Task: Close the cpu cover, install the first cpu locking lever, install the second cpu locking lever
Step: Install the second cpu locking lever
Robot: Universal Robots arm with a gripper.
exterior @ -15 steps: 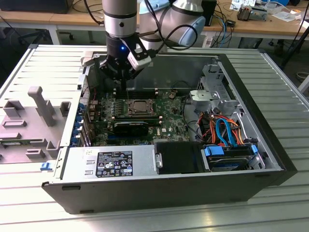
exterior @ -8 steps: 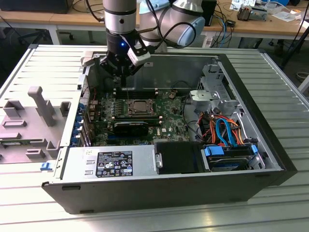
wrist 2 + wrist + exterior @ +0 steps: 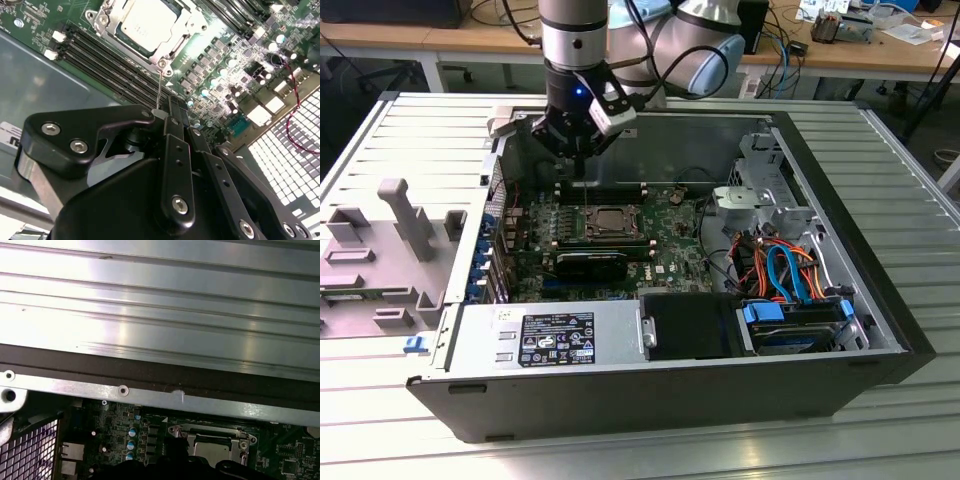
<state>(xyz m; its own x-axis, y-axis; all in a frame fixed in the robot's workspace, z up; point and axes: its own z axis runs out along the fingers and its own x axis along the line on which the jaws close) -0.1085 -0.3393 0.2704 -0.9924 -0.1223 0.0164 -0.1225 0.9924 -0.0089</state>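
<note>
The black multi-link gripper (image 3: 578,170) hangs over the far edge of the green motherboard (image 3: 670,255), its jaws drawn narrow and apparently pinching a thin silvery wire lever (image 3: 159,92) in the second wrist view, though the contact itself is hard to make out. The cpu cover, a small square silvery-grey metal frame (image 3: 611,222), lies flat over the socket near the board's middle. Judging by this, seating the lever well calls for a slow sweep, keeping the wire clear of the black memory slots (image 3: 107,62).
</note>
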